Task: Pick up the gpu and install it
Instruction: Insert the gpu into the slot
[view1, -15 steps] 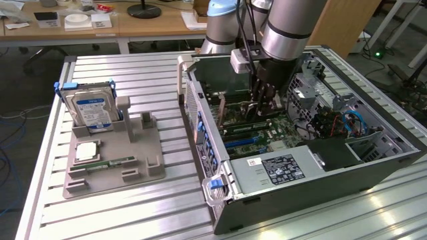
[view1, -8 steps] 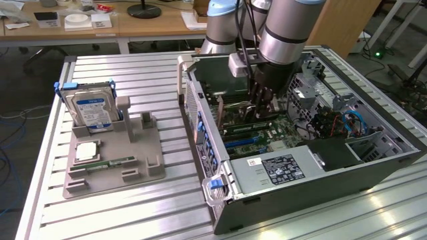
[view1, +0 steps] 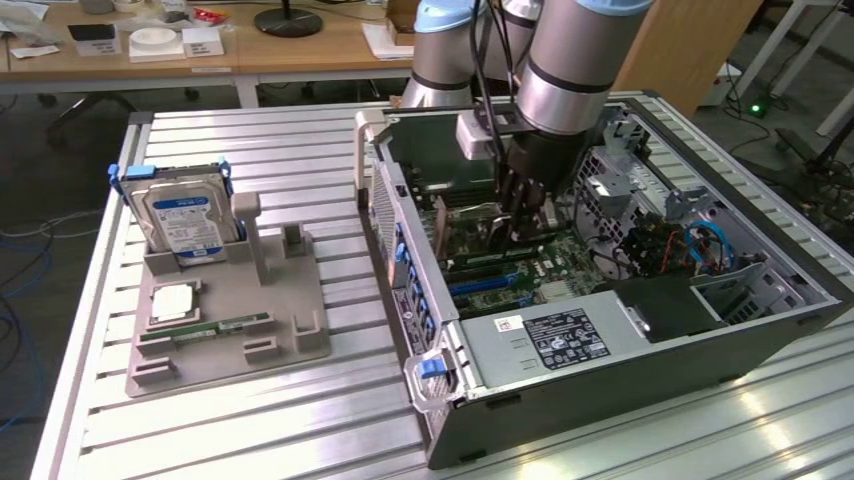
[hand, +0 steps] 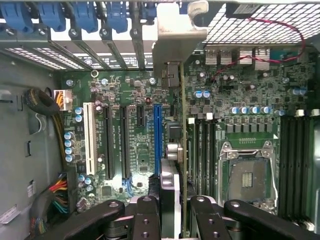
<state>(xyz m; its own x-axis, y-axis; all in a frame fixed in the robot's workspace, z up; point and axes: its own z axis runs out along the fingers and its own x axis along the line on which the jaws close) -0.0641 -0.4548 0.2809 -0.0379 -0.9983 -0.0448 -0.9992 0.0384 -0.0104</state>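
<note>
The arm reached down into the open case, and the gripper hung low over the motherboard. In the wrist view the gripper was closed part way on the gpu, which stood on its edge between the two fingers. The card was seen from its thin side, as a narrow line that ran from the fingers toward the rear wall of the case. Its silver bracket was at the row of rear slot openings, next to the blue latches. The lower edge of the card was over the board, just beside the blue slot and near the black slots. I could not tell if the card touched a slot.

On the table, well apart from the case, a grey holder carried a hard drive that stood upright, and a RAM stick stood on its long edge in it.
</note>
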